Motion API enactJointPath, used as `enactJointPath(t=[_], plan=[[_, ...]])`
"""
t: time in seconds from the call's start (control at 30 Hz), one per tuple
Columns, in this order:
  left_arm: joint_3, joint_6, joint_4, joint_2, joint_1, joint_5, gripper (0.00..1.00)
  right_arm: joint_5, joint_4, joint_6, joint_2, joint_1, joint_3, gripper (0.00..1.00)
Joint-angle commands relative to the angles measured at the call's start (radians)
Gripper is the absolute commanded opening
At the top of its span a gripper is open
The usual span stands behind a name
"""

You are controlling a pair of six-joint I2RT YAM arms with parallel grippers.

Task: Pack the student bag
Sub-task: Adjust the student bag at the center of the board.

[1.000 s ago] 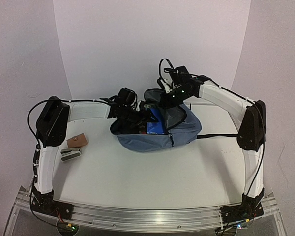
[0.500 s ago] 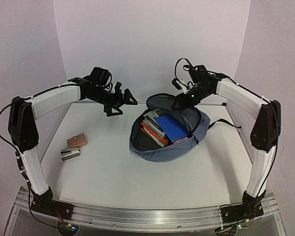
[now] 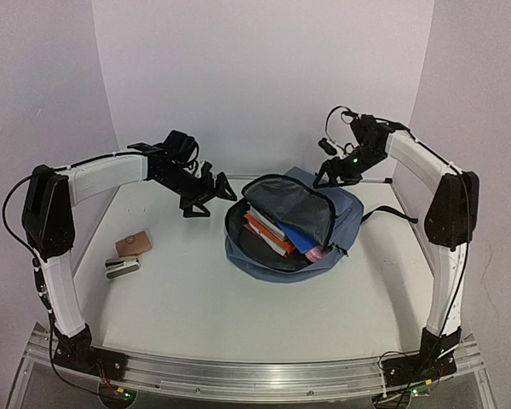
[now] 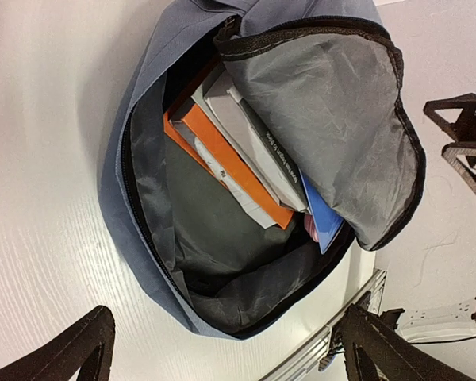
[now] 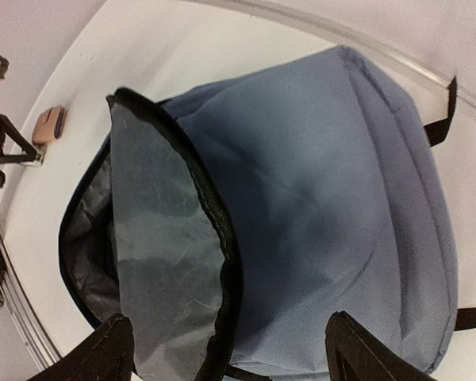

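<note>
1. The student bag [image 3: 257,261] is noted lying on the white table [image 3: 238,315], right of centre and toward the back. Its main compartment is unzipped and faces up.
2. The grey-lined flap [image 3: 296,209] is seen folded over the right part of the opening.
3. Inside, items are stacked at a lean: an orange book [image 4: 230,171], a grey book [image 4: 254,143] against it, and a blue folder [image 4: 321,218] partly hidden under the flap. A small pink item [image 3: 317,254] is glimpsed beside the folder but cannot be identified.
4. The left gripper [image 3: 211,199] is held above the table just left of the bag. Its jaws are spread wide with nothing between them.
5. The right gripper [image 3: 333,175] is held over the bag's far right edge. Its jaws are spread wide and nothing is grasped.
6. A black strap [image 3: 390,213] is seen trailing to the right of the bag.
7. Near the left edge, a small brown pouch [image 3: 134,244] is recorded with a white-and-grey object [image 3: 122,268] just beside it. Both are well apart from the bag.
</note>
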Motion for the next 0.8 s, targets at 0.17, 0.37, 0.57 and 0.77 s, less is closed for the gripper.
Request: enactJointPath(t=[0.17, 0.37, 0.57, 0.77], plan=[[-0.007, -0.025, 0.004, -0.003, 0.03, -0.014, 0.99, -0.194, -0.125, -0.093, 0.009, 0.079, -0.1, 0.47], [-0.029, -0.036, 0.022, -0.029, 0.045, -0.015, 0.98, -0.192, -0.192, -0.244, -0.072, 0.219, -0.134, 0.21], [-0.061, -0.062, 0.077, -0.051, 0.045, 0.002, 0.98, -0.142, -0.099, -0.274, -0.147, 0.348, -0.227, 0.22], [-0.153, -0.12, 0.132, -0.067, 0.044, 0.05, 1.0, -0.079, -0.131, -0.317, -0.164, 0.353, -0.186, 0.84]])
